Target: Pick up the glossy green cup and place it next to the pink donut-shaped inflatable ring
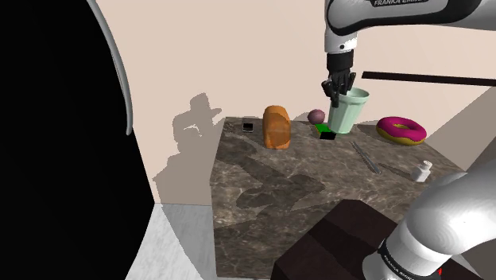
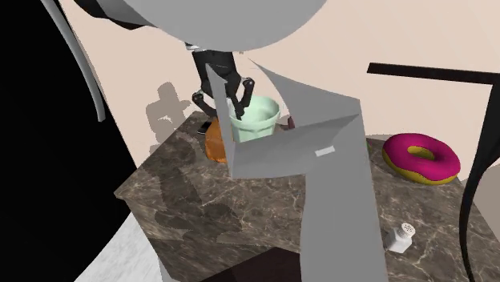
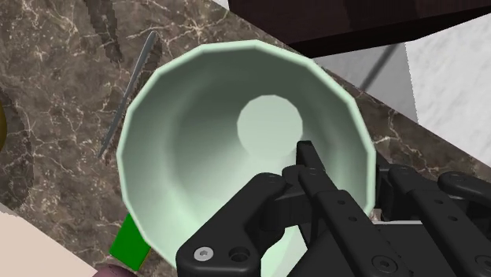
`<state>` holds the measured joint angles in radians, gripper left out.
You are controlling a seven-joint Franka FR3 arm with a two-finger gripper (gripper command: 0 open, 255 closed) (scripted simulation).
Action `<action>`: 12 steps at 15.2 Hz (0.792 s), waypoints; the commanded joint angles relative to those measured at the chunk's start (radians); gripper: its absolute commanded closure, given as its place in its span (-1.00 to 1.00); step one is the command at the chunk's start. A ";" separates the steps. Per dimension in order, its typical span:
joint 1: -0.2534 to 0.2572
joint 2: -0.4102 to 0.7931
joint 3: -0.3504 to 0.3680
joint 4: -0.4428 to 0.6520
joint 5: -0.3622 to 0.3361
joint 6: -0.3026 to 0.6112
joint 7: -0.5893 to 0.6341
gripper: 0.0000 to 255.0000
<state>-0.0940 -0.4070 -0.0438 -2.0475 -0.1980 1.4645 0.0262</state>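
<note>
Cup (image 1: 348, 111), pale green and glossy, is upright at the far part of the dark marble table (image 1: 270, 199). Its long axis is vertical and its mouth points up. Whether its base touches the table cannot be told. The black gripper (image 1: 337, 95) reaches from above, jaws closed on the wall, one finger inside and one outside. The pink donut ring (image 1: 401, 130) lies near, toward the shoulder view's right. The brown bread loaf (image 1: 277, 126) stands on the opposite side. A small white shaker (image 1: 423, 170) sits nearer the stand.

glossy white arm (image 1: 445, 14) lettered franka, black end effector (image 1: 337, 95) with screws.
</note>
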 commanded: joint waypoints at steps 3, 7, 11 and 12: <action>-0.037 -0.050 -0.069 -0.044 -0.048 0.015 -0.097 1.00; -0.073 -0.074 -0.139 -0.062 -0.097 0.032 -0.190 1.00; -0.107 -0.081 -0.212 -0.063 -0.144 0.054 -0.285 1.00; -0.116 -0.079 -0.231 -0.060 -0.155 0.060 -0.309 1.00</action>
<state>-0.2017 -0.4830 -0.2585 -2.1097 -0.3418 1.5223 -0.2582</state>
